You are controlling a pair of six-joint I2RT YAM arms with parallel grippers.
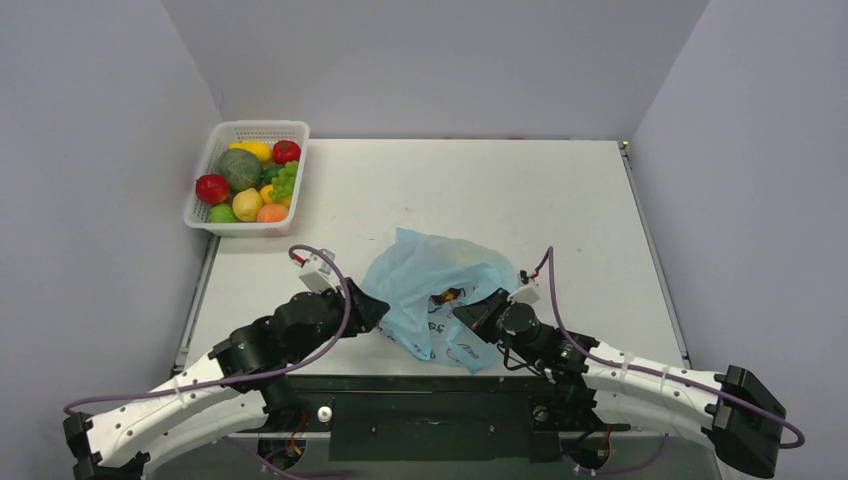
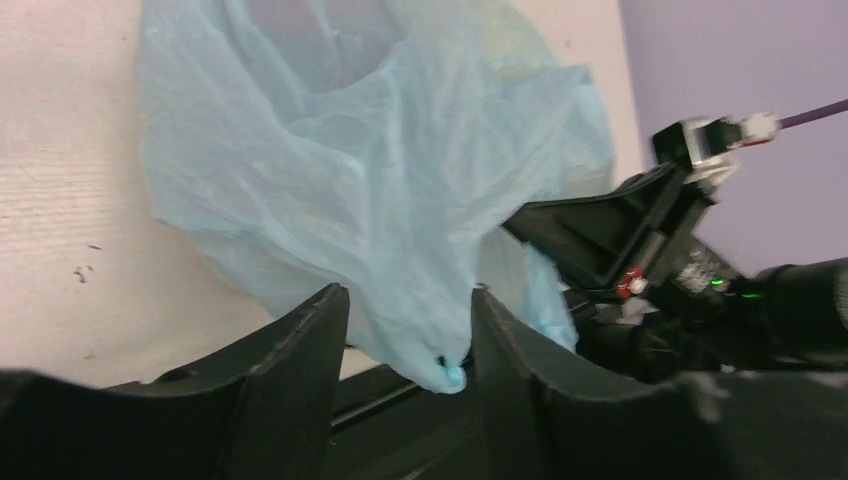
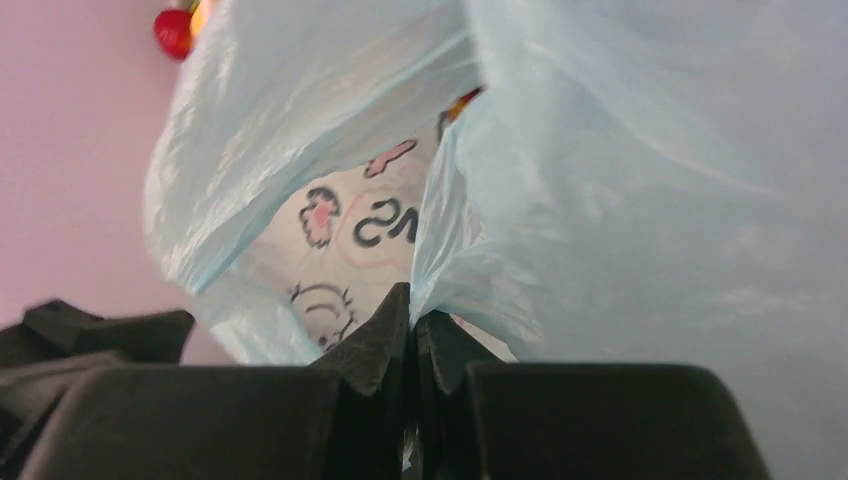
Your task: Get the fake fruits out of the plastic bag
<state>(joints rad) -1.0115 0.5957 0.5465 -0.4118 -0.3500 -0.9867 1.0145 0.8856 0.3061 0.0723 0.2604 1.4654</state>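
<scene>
The light-blue plastic bag (image 1: 425,280) lies crumpled near the front of the table, between my two grippers. My right gripper (image 3: 412,305) is shut, pinching a fold of the plastic bag (image 3: 620,200) beside its pink-and-dark print. My left gripper (image 2: 407,295) stands open at the bag's left side. A bunched tip of the plastic bag (image 2: 400,200) hangs loose between its fingers, against the right one. A yellowish shape (image 1: 462,256) shows faintly through the film. A dark and orange patch (image 1: 447,296) sits at the bag's mouth; I cannot tell whether it is fruit or print.
A white lattice basket (image 1: 292,130) stands at the back left of the white table (image 1: 560,200), filled with several toy fruits. Grey walls close in on the left, back and right. The table's front edge runs right in front of both grippers.
</scene>
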